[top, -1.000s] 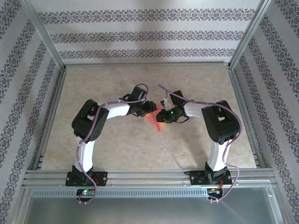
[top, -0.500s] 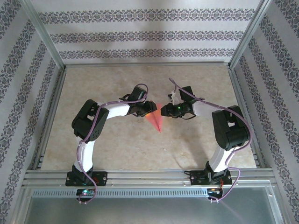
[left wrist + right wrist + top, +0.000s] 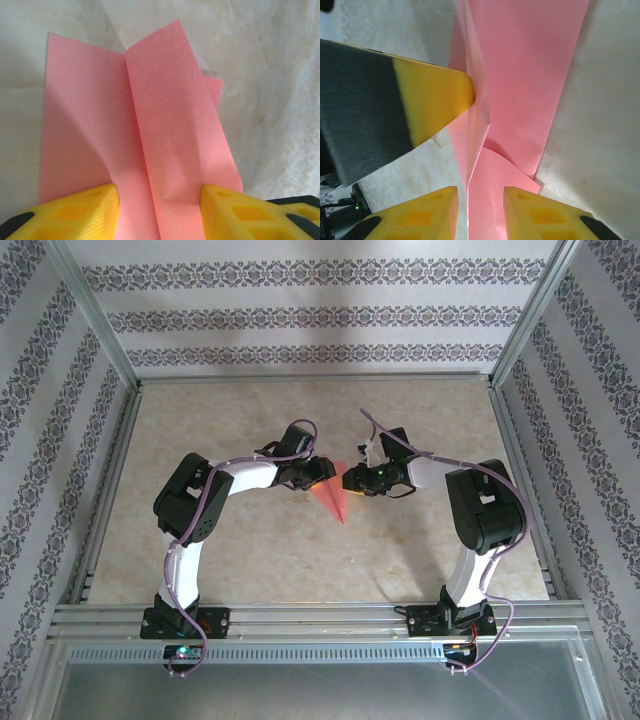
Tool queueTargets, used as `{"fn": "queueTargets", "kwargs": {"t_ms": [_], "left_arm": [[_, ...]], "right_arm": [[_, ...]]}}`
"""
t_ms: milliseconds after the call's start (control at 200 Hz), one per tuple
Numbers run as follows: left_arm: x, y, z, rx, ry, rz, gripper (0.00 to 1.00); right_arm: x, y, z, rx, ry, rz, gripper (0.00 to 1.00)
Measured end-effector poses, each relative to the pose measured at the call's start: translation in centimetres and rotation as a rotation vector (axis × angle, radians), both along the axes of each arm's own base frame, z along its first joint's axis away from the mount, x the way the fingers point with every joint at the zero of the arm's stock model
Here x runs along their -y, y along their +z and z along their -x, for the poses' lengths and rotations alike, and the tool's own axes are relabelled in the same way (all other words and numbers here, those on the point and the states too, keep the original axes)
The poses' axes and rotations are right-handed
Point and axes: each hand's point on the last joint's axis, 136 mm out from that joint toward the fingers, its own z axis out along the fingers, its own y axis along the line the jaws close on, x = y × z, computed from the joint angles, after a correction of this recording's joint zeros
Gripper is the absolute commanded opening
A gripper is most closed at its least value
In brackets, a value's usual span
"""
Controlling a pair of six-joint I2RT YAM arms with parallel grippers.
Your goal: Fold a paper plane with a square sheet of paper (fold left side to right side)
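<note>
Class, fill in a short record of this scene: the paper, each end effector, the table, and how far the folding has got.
Paper: salmon pink, narrowed to a point aimed at the near edge.
Left end effector: open, one jaw each side of a raised crease.
Right end effector: open, straddling an upright fold.
Table: pale, marbled; the paper rests on it.
Stage: creased, flaps standing up, not pressed flat.

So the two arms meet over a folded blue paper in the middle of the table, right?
Not blue: the top external view shows the folded paper is salmon-pink. The left gripper and right gripper do meet over it in the middle of the table.
</note>
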Motion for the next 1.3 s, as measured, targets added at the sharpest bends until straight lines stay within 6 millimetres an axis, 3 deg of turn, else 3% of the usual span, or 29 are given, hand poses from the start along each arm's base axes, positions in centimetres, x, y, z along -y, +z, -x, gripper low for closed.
{"fn": "queueTargets", "kwargs": {"t_ms": [445, 1299], "left_arm": [[0.0, 0.0, 0.0, 0.000, 0.000, 0.000, 0.48], [0.0, 0.0, 0.0, 0.001, -0.002, -0.002, 0.48]], "right_arm": [[-0.6, -0.6, -0.2, -0.017, 0.000, 0.007, 0.05], [0.2, -3.1, -0.6, -0.046, -0.013, 0.084, 0.02]]}}
